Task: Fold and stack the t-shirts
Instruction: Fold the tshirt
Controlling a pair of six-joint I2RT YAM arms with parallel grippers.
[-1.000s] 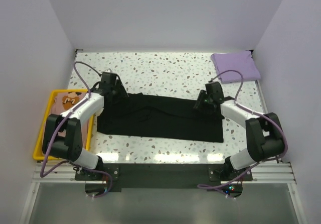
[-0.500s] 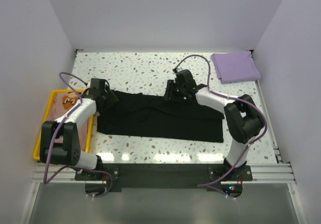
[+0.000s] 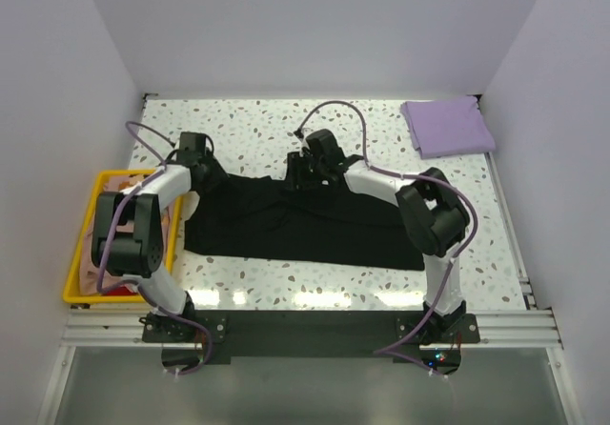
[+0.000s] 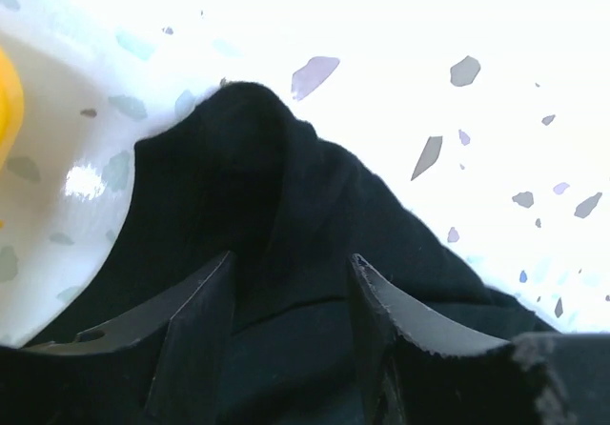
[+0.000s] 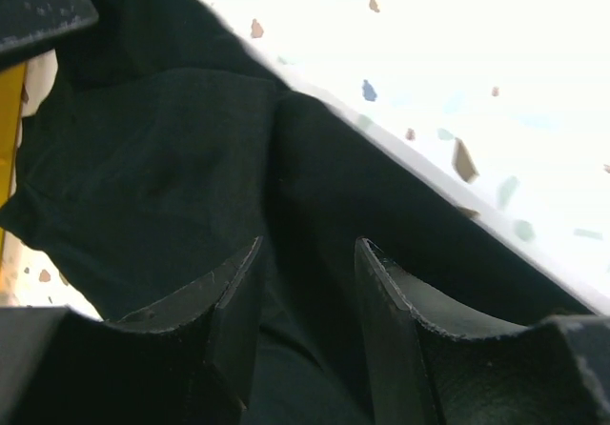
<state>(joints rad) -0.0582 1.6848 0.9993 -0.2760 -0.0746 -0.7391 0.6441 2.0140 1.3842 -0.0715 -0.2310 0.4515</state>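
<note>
Top external view, from the left: a yellow plastic tray sits at the left edge of the white speckled surface. A peach-tan cloth t-shirt is bunched inside it, partly hidden by the left arm. Just beside the tray, a large plain black cloth t-shirt lies spread flat as a wide band across the middle of the surface.

The left tool is at the shirt's far left corner. In the left wrist view its two fingers stand spread, with a raised fold of black cloth in the gap. I cannot tell whether they touch it.

The right tool reaches across to the middle of the shirt's far edge. In the right wrist view its fingers are likewise spread, with a ridge of black cloth running between them and bare surface just beyond.

A plain lavender-purple cloth t-shirt lies folded into a neat square at the far right corner, well apart from the black one.
</note>
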